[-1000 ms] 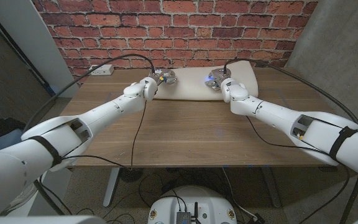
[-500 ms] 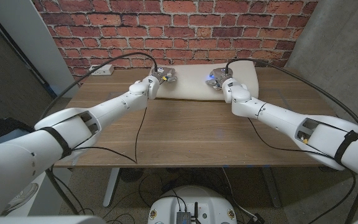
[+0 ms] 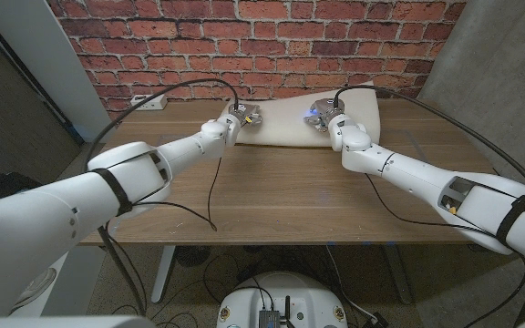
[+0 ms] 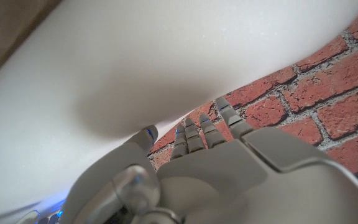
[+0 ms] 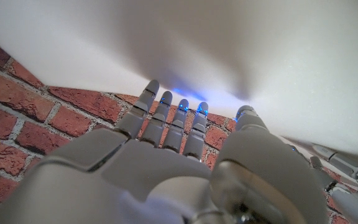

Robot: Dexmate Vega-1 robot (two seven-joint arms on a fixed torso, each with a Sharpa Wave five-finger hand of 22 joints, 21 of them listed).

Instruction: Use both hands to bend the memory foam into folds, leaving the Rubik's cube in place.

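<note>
1. The white foam pad (image 3: 285, 117) lies at the far edge of the worktop (image 3: 272, 191), at about 12 o'clock, against the brick wall (image 3: 262, 41).
2. The left hand (image 3: 242, 116) is open at the pad's end at about 11 o'clock; in the left wrist view its fingers (image 4: 197, 134) reach past the pad's edge while the thumb presses the near face, but it does not pinch the foam.
3. The right hand (image 3: 322, 117) is at the end toward 1 o'clock; the right wrist view shows its fingers (image 5: 166, 118) and thumb both in front of the pad, not a pinch.
4. Progress, as I judge it: neither grip is set, and the pad looks lifted and slightly bowed, but no clear fold shows.
5. Left to do: bring the two ends together so the foam buckles into folds.
6. I cannot make out the cube anywhere.
</note>
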